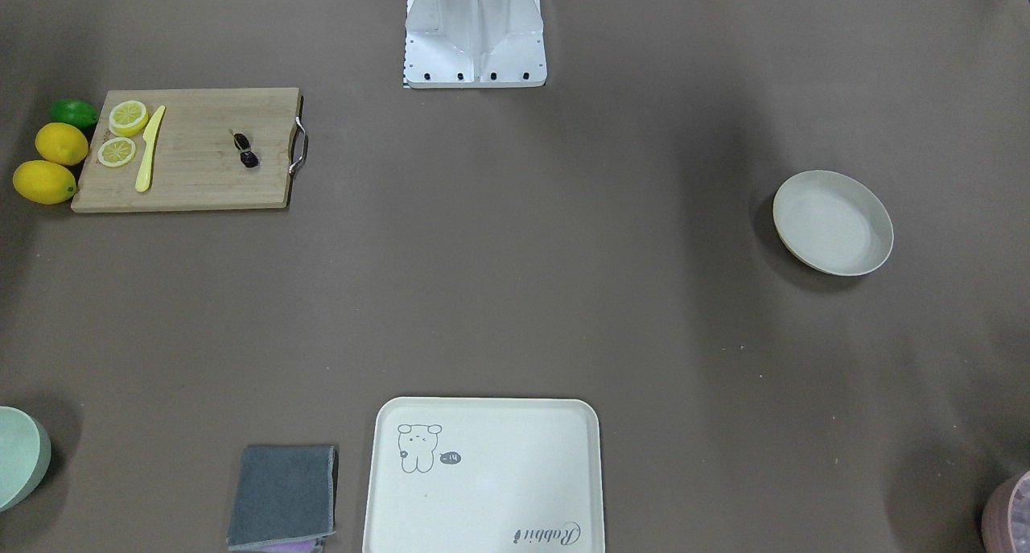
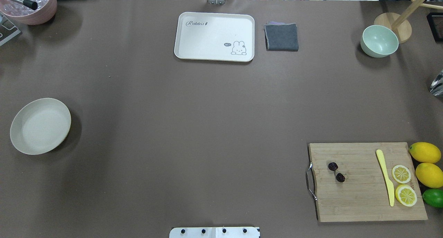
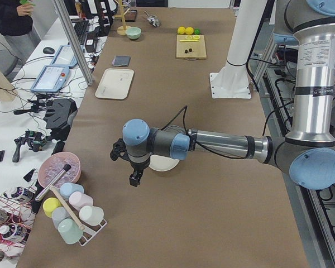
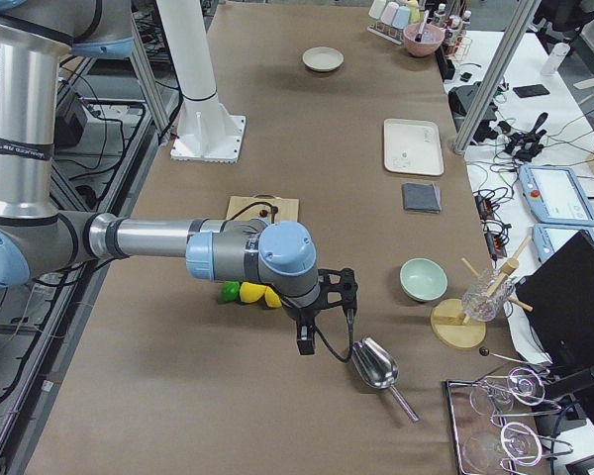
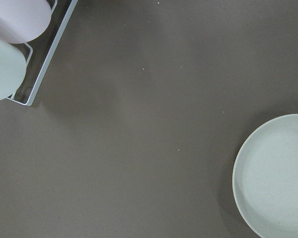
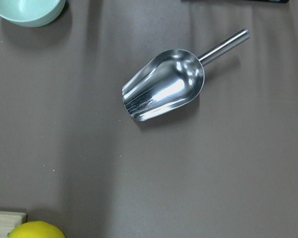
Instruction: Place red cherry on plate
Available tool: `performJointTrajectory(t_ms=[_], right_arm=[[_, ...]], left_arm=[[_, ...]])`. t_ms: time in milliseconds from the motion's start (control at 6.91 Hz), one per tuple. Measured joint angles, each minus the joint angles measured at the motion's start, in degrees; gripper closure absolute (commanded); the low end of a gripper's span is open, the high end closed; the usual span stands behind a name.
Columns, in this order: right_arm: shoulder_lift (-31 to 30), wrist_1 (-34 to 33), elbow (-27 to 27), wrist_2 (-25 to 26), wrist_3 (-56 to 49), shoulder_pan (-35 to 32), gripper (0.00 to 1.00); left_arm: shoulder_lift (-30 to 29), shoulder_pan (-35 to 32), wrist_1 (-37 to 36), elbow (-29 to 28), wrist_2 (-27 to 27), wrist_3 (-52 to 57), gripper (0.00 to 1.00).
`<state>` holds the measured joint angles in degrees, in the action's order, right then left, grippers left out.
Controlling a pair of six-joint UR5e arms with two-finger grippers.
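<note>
The red cherry (image 1: pixel 245 150) (image 2: pixel 336 172), two tiny dark balls on one stem, lies on the wooden cutting board (image 2: pixel 363 200) near its metal handle. The plate (image 2: pixel 40 126) (image 1: pixel 833 223) is round, cream-white and bare; it sits at the table's opposite end and shows in the left wrist view (image 5: pixel 275 173). In the left side view my left gripper (image 3: pixel 135 177) hangs above the table just beside the plate (image 3: pixel 164 163). My right gripper (image 4: pixel 305 341) hovers past the lemons, close to a metal scoop (image 6: pixel 164 91). Both grippers are open.
On the board lie two lemon slices (image 2: pixel 403 184) and a yellow knife (image 2: pixel 386 181); two lemons (image 2: pixel 427 163) and a lime (image 2: pixel 433 197) sit beside it. At the far edge stand a cream tray (image 2: pixel 214 23), a grey cloth (image 2: pixel 281 37), a mint bowl (image 2: pixel 379 40) and a pink bowl (image 2: pixel 29 4).
</note>
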<state>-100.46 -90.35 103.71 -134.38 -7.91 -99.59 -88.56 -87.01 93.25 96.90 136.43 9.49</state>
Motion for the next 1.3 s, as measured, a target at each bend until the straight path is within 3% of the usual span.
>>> performJointTrajectory(t_ms=[868,1013,1303], right_arm=[[-0.25,-0.12,0.03,-0.01,-0.18,-0.99,0.0],[-0.25,-0.25,-0.06,-0.07,-0.14,-1.02,0.0],[-0.38,-0.45,-0.09,-0.6,-0.02,-1.04,0.0]], left_arm=[[-0.38,-0.19,0.14,-0.07,0.11,-0.12,0.02],[-0.2,-0.23,0.09,0.02,2.3,-0.07,0.02],[0.44,-0.31,0.09,-0.45,11.96,-0.55,0.03]])
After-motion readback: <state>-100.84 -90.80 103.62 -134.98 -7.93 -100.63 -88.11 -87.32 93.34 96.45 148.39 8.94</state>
